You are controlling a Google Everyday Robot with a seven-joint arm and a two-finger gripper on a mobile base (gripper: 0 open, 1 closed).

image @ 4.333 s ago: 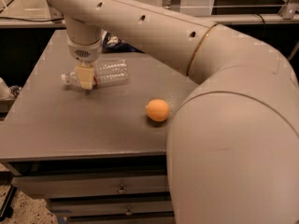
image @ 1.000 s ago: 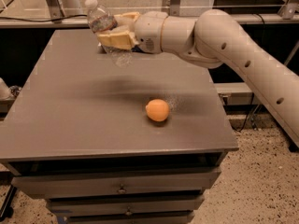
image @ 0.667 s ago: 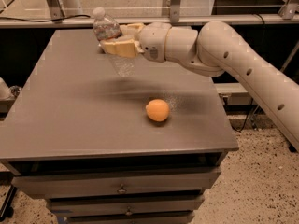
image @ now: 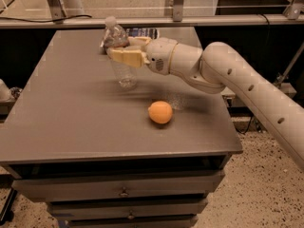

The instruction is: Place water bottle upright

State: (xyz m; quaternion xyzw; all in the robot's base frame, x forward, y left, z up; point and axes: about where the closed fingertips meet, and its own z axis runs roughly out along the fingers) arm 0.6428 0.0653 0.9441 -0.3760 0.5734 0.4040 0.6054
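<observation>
Gripping the bottle (image: 124, 75) just below its label band, my hand (image: 124, 50) sits over the far half of the desk (image: 71, 118), fingers closed on either side of it. It stands nearly upright, white cap on top, leaning slightly to the left. Its base is right at the desk surface, though I cannot tell if it touches. My arm (image: 237, 80) reaches in from the right. An orange (image: 160, 112) lies nearer the front, apart from the bottle. A dark packet (image: 142, 32) rests at the far edge behind my hand.
</observation>
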